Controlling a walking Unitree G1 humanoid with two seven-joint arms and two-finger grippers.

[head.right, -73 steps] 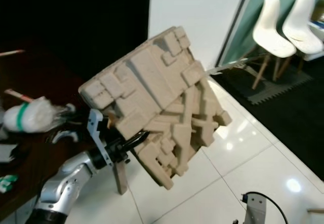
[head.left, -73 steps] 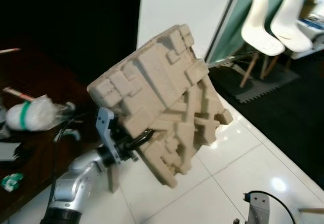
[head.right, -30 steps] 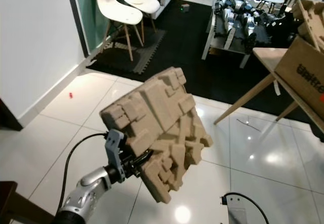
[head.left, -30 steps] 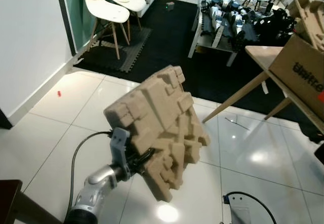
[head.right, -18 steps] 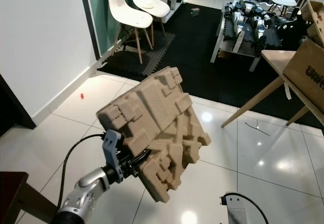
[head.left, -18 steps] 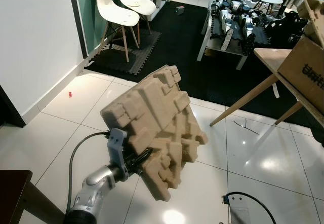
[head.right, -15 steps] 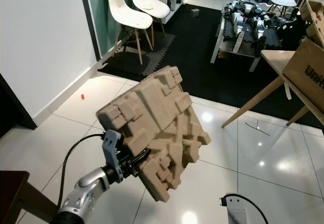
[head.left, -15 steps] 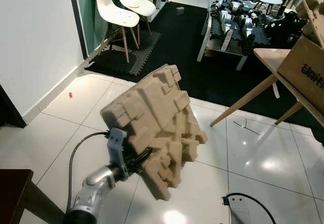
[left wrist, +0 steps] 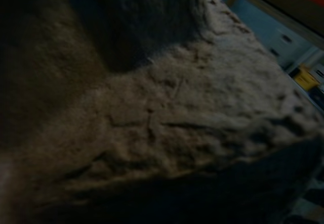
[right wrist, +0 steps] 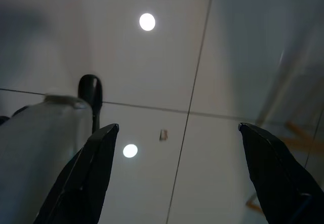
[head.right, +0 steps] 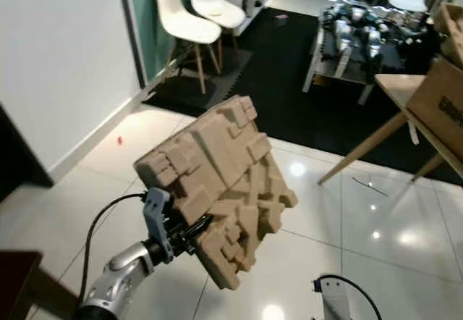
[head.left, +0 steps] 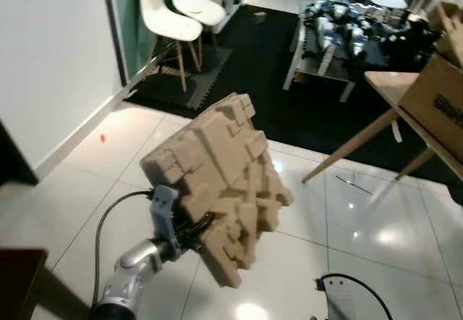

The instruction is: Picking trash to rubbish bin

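An office or robotics lab interior is shown: glossy white floor tiles (head.left: 376, 240), two white moulded plastic chairs (head.left: 170, 19) on black foam matting (head.right: 210, 81), a low bench laden with dark robot hardware (head.right: 362, 34), and a brown cardboard box (head.left: 438, 106) on a wooden worktop (head.left: 391, 85).

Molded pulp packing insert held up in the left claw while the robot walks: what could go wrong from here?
1. The left claw pinches the pulp insert only near its lower edge, so the tilted piece could lever loose mid-walk.
2. The insert blocks much of the floor ahead in the head views; the slanted wooden table leg could be clipped.
3. No rubbish bin is in view, so the carry may run long on glossy tiles.
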